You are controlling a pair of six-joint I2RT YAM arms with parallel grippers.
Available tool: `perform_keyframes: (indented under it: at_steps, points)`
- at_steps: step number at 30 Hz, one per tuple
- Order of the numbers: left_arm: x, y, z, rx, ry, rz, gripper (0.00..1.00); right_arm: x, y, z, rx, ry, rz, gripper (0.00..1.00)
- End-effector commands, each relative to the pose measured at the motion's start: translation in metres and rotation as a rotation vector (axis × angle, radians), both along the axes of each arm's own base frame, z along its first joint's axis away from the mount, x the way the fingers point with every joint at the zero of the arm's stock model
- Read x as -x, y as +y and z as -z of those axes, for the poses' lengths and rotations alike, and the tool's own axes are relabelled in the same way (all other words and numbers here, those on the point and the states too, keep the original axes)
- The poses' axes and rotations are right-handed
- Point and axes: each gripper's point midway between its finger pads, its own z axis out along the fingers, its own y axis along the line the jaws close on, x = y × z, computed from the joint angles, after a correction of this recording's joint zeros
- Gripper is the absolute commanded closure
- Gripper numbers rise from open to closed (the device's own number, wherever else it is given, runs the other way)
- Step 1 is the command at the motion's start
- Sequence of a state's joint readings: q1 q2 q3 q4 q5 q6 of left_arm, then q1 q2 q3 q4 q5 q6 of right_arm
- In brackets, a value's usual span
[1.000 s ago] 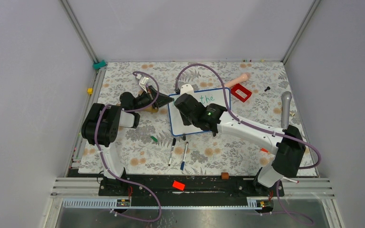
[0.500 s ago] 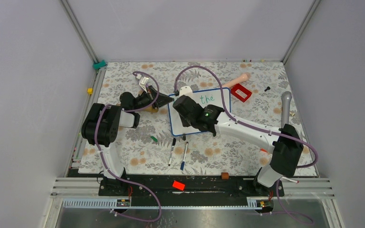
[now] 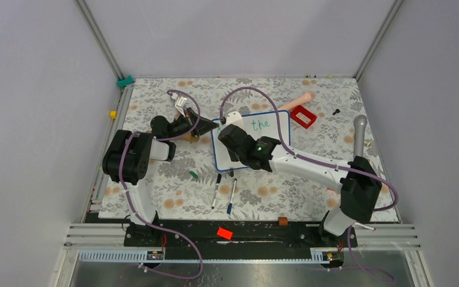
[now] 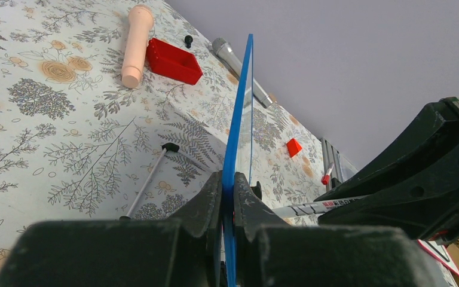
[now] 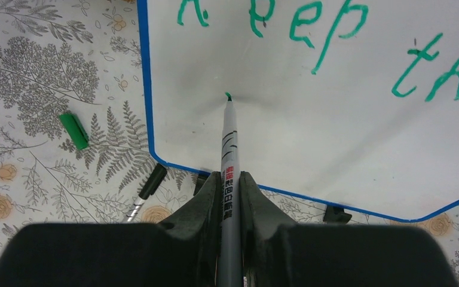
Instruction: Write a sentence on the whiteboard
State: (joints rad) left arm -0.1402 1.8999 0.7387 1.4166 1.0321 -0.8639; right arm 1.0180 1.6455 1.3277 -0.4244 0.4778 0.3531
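Three plain grey walls (image 3: 36, 89) noted around a floral-patterned bench (image 3: 155, 197), the whiteboard (image 3: 222, 156) mid-bench with loose pens (image 3: 216, 190) just in front. From above, read only "the"; from the right wrist, read the sentence (image 5: 311, 36) as green "Keep the", marker (image 5: 229, 143) tip touching the board below "Keep". Found the left gripper (image 4: 230, 188) clenched on the board's blue rim, and the right gripper (image 5: 230, 179) clenched on the marker, arm stretched leftwards over the board.
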Motion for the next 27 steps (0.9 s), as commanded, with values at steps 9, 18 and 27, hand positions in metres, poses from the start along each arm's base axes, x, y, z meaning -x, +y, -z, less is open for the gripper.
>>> perform_keyframes:
  at_steps: [9, 18, 27]
  points:
    - [-0.0057, -0.0004, -0.0131, -0.014, -0.147, -0.013, 1.0, 0.0028, -0.0048, -0.0309, -0.176, -0.147, -0.014, 1.0]
    - [-0.0057, -0.0005, -0.013, -0.013, -0.145, -0.012, 1.0, -0.0023, -0.0003, -0.0293, -0.142, -0.143, -0.014, 1.0]
    - [-0.0059, -0.0006, -0.0129, -0.012, -0.143, -0.012, 1.0, -0.0065, -0.0009, -0.0253, -0.11, -0.14, 0.004, 1.0]
